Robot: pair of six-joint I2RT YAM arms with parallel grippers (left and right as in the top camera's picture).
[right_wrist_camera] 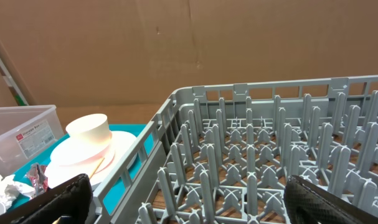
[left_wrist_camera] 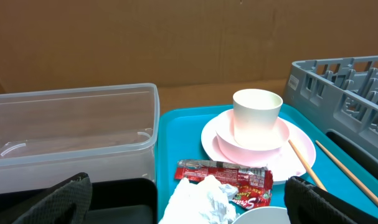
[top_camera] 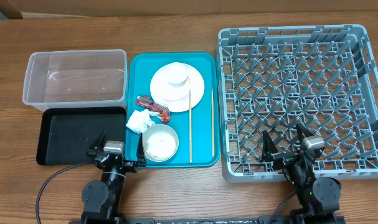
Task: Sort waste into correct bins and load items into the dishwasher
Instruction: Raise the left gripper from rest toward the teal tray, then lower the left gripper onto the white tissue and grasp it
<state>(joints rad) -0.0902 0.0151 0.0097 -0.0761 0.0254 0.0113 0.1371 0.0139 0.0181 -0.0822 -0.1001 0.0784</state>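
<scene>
While left gripper (left_wrist_camera: pixel 189 198) and right gripper (right_wrist_camera: pixel 187 198) gape wide — chopsticks (top_camera: pixel 190 124) lie parallel, lengthwise front-to-back

Scene lit evenly and brightly from above; shadows kept soft. Slight glare noted on clear bin (top_camera: pixel 55 76). No blur seen.

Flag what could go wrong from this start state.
1. The cup stands in a bowl on the plate; lifting the plate first would likely tip it off.
2. One chopstick lies flat on the teal tray, the other leans on the plate; a pinch may slip, and they might drop through the grid of the rack.
3. The tissue lies against the wrapper; one grab could carry both into the wrong bin.
</scene>
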